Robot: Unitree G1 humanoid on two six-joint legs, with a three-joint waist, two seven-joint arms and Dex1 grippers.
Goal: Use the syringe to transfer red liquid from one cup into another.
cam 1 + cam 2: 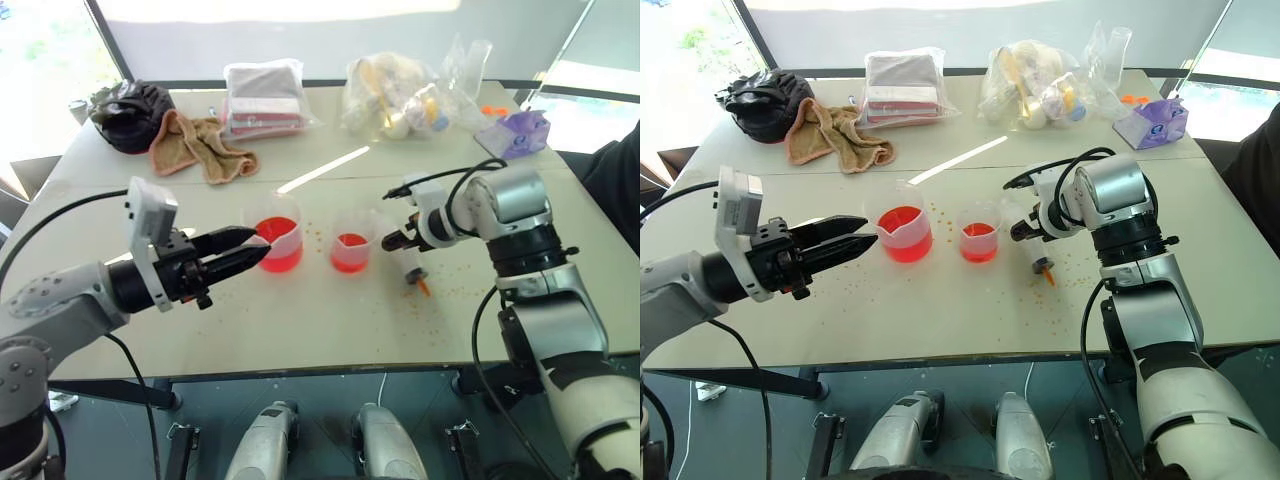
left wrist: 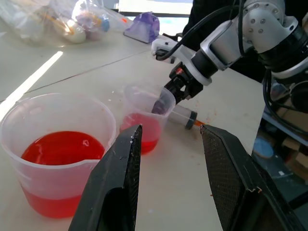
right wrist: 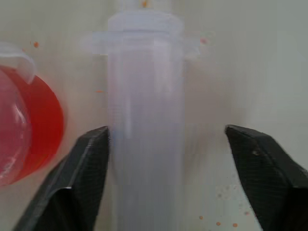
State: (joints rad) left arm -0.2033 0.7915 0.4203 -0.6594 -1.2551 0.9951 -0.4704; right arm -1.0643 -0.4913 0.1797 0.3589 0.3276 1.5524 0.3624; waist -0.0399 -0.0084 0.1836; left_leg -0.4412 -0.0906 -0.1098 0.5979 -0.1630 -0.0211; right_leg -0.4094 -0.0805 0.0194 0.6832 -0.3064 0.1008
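- You have no text, brand, number or sign here that can be read.
- The larger spouted beaker (image 2: 57, 159) and the smaller cup (image 2: 144, 120) show you no legible scale marks.
- The syringe (image 3: 144, 120) barrel gives you no readable graduations.
- The wrapped packs at the far side of the surface (image 1: 330, 330), namely the flat pink one (image 1: 264, 98) and the clear bag of small items (image 1: 400, 95), carry no print you can make out.
- The purple packet (image 1: 515, 132) at the far right shows you no legible label.
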